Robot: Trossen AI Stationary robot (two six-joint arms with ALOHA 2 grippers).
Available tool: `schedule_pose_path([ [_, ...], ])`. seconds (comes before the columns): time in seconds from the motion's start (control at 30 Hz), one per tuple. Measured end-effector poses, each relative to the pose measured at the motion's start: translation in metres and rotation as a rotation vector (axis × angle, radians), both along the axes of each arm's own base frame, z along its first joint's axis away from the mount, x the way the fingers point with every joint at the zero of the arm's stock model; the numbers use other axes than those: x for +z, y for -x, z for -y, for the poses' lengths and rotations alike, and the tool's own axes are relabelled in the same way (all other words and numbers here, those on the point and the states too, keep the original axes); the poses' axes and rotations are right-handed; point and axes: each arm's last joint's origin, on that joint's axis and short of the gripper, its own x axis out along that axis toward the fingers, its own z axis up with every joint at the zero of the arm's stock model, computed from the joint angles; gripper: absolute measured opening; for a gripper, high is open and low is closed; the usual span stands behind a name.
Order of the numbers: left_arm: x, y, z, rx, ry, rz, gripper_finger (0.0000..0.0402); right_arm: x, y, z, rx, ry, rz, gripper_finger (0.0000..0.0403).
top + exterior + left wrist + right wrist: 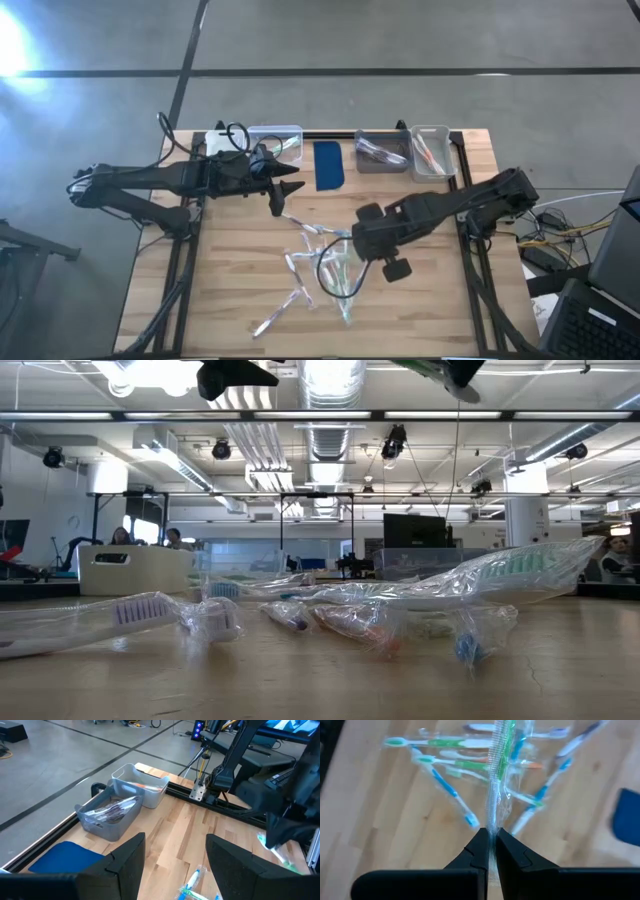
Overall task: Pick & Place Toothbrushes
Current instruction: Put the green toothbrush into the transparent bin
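Several toothbrushes [305, 270] in clear wrappers lie scattered on the wooden table's middle; the low view shows them close up [330, 610]. My right gripper [490, 842] hovers above this pile [348, 255], shut on one wrapped toothbrush [496, 780]. My left gripper [175, 862] is open and holds nothing. It hangs above the table near the blue pad [328, 165], just off the pile's far left [283, 192]. More toothbrushes lie in the grey bin [382, 150] and the clear bin [430, 148]. My right gripper pinches one end of a clear-wrapped toothbrush [491, 827] between its two shut fingers. The brush runs on from the fingertips along their line, its bristle strip [498, 755] edge-on. It is lifted clear of the toothbrushes lying on the table below.
Along the far edge stand a clear bin [275, 140], the blue pad, the grey bin [107, 812] and another clear bin [142, 785]. Bare wood lies on the near left and right of the pile. Black frame rails border the table [190, 260].
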Motion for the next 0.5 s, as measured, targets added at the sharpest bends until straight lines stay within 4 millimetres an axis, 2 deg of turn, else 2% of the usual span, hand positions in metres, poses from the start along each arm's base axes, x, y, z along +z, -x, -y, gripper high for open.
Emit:
schedule_pose_path([
  [0.33, 0.0, 0.0, 0.0, 0.0, 0.0, 0.0, 0.0213, 0.023, -0.001, 0.007, 0.1, 0.093, 0.074, 0.0013],
  [0.5, 0.0, 0.0, 0.0, 0.0, 0.0, 0.0, 0.0213, 0.029, 0.0, 0.013, 0.048, 0.085, 0.068, 0.0013],
])
